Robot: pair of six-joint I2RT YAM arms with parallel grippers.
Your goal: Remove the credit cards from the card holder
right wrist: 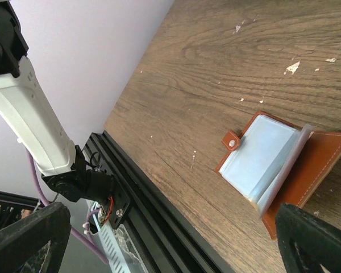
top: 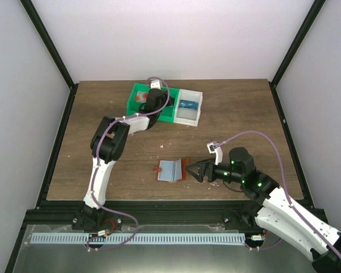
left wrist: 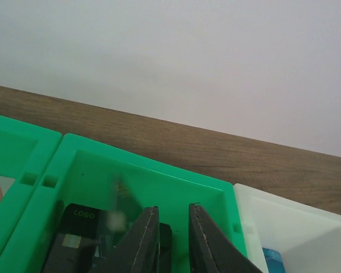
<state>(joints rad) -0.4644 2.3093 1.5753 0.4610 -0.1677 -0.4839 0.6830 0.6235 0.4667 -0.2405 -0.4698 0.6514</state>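
Left gripper (left wrist: 173,211): my fingers stand a narrow gap apart over the green bin (left wrist: 102,165), at the table's 12 o'clock.
Dark card (left wrist: 79,230): flat in that bin.
Card holder (top: 171,169): lying open, toward 6 o'clock.
Blue card (top: 187,104): in the white bin (top: 184,119).
Right gripper (top: 192,172): my jaws are spread wide, at the holder's 3 o'clock.

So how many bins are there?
3, in one row: left green bin, middle green bin under the left hand, white bin on the right. None looks hidden.
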